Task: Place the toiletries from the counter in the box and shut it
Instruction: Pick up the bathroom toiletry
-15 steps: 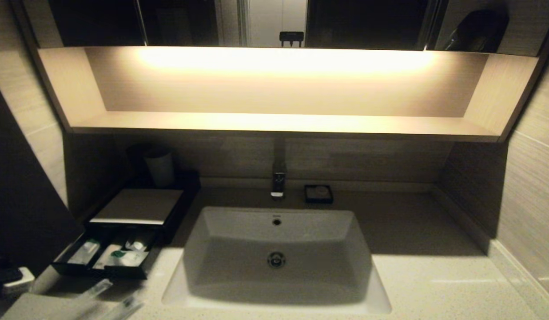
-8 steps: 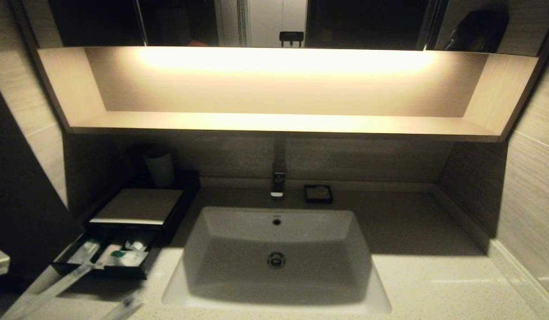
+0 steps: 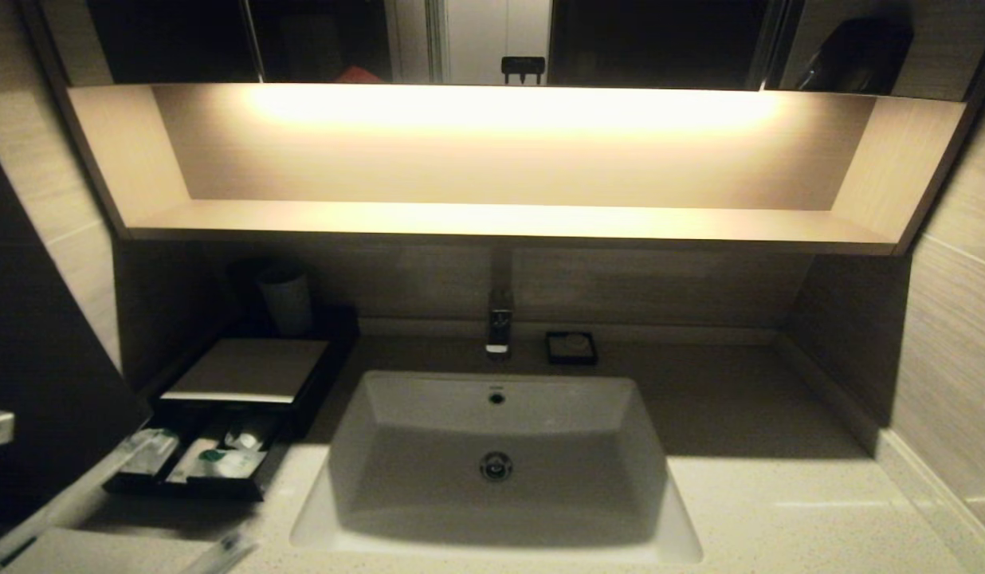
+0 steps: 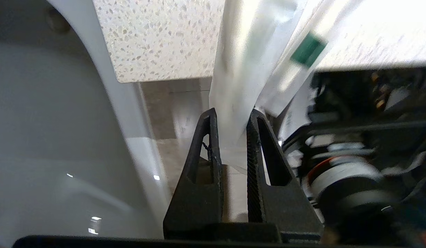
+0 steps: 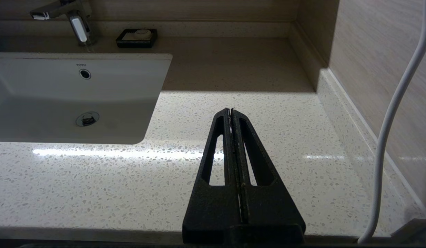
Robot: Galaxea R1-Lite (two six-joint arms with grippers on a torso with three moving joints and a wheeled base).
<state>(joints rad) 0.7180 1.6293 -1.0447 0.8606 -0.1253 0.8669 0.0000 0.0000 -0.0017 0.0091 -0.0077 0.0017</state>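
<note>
My left gripper (image 4: 232,115) is shut on a long slim clear-wrapped packet (image 4: 233,69), one of the toiletries. In the head view this packet (image 3: 74,496) slants from the bottom left corner up to the left end of the open drawer (image 3: 194,488) of the black box (image 3: 245,368). Several packets (image 3: 221,461) with green accents lie in the drawer. Another slim packet (image 3: 221,552) lies on the counter (image 3: 779,510) at the front left; it also shows in the left wrist view (image 4: 307,51). My right gripper (image 5: 231,109) is shut and empty over the counter right of the sink.
The white sink basin (image 3: 492,381) takes up the middle of the counter, with the tap (image 3: 499,323) behind it. A pale cup (image 3: 287,299) stands behind the box. A small black dish (image 3: 571,347) sits by the tap. A white cable (image 5: 392,113) hangs along the right wall.
The held packet has risen off the counter and its far end has swung left to the drawer's left end. The left arm has moved up at the frame's left edge.
</note>
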